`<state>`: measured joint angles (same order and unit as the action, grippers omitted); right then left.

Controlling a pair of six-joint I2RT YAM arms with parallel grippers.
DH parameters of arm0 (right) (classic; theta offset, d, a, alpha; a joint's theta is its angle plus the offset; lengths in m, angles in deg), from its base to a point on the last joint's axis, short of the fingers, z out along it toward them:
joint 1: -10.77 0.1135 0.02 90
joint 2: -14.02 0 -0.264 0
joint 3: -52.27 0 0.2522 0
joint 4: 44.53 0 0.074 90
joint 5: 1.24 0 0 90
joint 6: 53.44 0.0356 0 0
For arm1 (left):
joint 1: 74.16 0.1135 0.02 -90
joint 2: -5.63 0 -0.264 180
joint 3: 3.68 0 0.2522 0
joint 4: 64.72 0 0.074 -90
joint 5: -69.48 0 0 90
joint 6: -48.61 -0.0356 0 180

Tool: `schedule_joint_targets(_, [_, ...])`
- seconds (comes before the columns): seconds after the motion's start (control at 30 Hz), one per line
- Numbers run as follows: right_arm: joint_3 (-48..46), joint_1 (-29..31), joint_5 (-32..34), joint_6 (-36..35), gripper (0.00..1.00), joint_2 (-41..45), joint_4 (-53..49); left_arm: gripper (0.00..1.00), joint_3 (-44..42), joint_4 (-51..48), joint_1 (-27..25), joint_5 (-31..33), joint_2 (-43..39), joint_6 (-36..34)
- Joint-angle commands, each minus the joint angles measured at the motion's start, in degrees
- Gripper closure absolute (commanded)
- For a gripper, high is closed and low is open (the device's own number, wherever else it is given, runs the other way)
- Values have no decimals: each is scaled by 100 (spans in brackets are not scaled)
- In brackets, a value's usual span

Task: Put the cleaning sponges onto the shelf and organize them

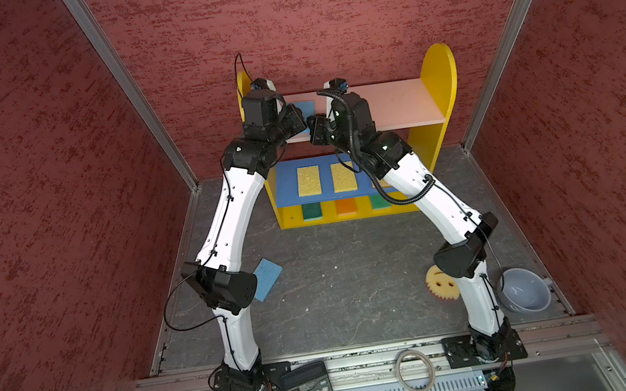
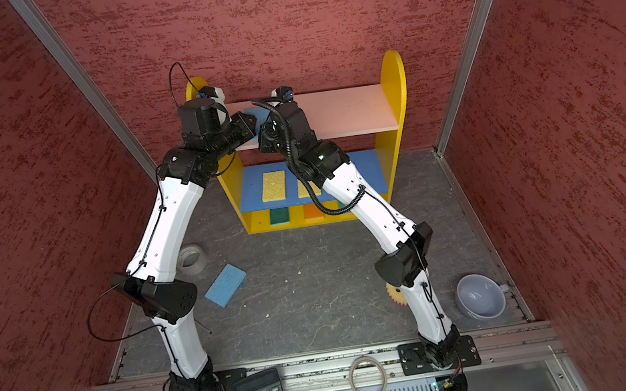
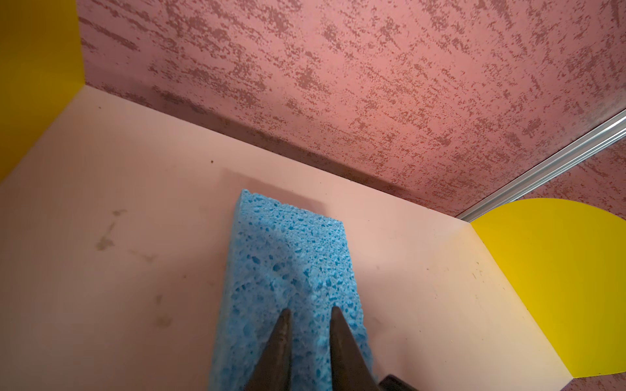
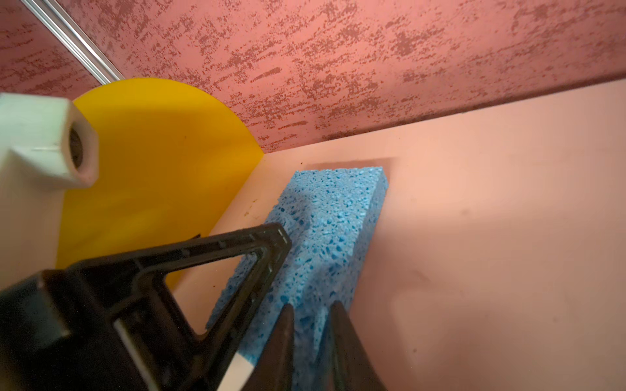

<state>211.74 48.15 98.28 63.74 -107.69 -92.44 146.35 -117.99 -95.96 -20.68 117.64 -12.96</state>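
The shelf (image 1: pixel 440 76) stands at upper centre in both top views. Both arms converge on the left end of its pink top board (image 1: pixel 395 108).

Hazard: the wrists crowd together there, so either arm pulling back may strike the other or nudge the shelf.

The left gripper (image 3: pixel 310 315) and right gripper (image 4: pixel 310 309) each show jaws narrowly parted over one blue sponge (image 3: pixel 291 257). Whether either pinches foam cannot be told. This sponge lies flat on the board, at lower centre of both wrist views.

Hazard: foam caught between jaws may be dragged off the front edge.

A second blue sponge (image 2: pixel 226 285) and the smiley sponge (image 1: pixel 440 284) lie on the floor.
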Motion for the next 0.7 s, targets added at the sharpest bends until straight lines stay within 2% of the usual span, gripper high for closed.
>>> schedule_joint_targets(0.0, [-143, -99, -36, 36, 67, 129, -103, 78, -166, -358, 114, 37, 78, 84])
schedule_joint_targets(0.23, [-148, -270, -83, 7, 60, 264, -119, 75, -159, -208, 124, -61, 8, 281])
schedule_joint_targets(0.43, [-317, -319, -196, 15, 53, 408, -73, 65, -219, -14, 106, -187, -185, 603])
schedule_joint_targets(0.67, [-491, -328, -411, -54, 53, 643, -49, 56, -680, 655, 10, -252, -734, 823])
